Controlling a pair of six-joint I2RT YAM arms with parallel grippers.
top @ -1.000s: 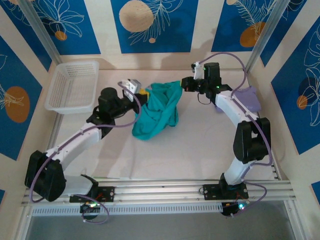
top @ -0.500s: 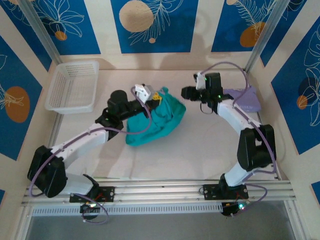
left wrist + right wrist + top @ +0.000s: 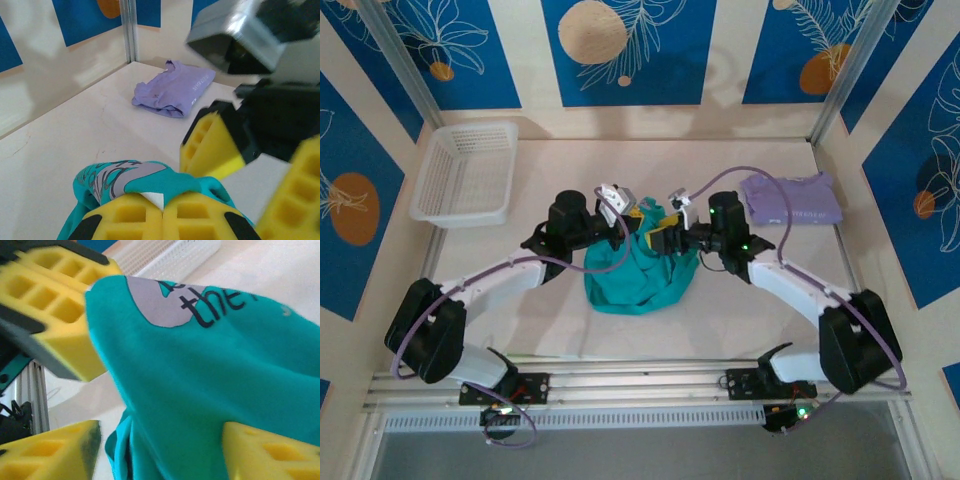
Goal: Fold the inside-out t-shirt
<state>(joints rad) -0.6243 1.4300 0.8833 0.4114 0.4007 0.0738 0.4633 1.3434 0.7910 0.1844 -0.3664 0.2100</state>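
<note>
The inside-out t-shirt (image 3: 640, 282) is teal and hangs in a bunched heap down to the table's middle. My left gripper (image 3: 632, 214) is shut on its top edge. In the left wrist view the yellow pads (image 3: 130, 220) pinch teal cloth (image 3: 170, 181) and a white tag, with part of the grey print showing. My right gripper (image 3: 658, 238) is right beside it, open. In the right wrist view its fingers (image 3: 55, 452) stand wide apart with a hanging fold of the shirt (image 3: 210, 365) between them.
A folded pale lavender shirt (image 3: 790, 198) lies at the back right of the table, seen also from the left wrist (image 3: 172, 92). A white plastic basket (image 3: 465, 172) sits at the back left. Blue-patterned walls enclose the table on three sides.
The right gripper let go of the shirt, opened and swung from the back right in beside the left gripper. The shirt, earlier stretched between both, now hangs bunched from the left gripper, which moved rightward.
</note>
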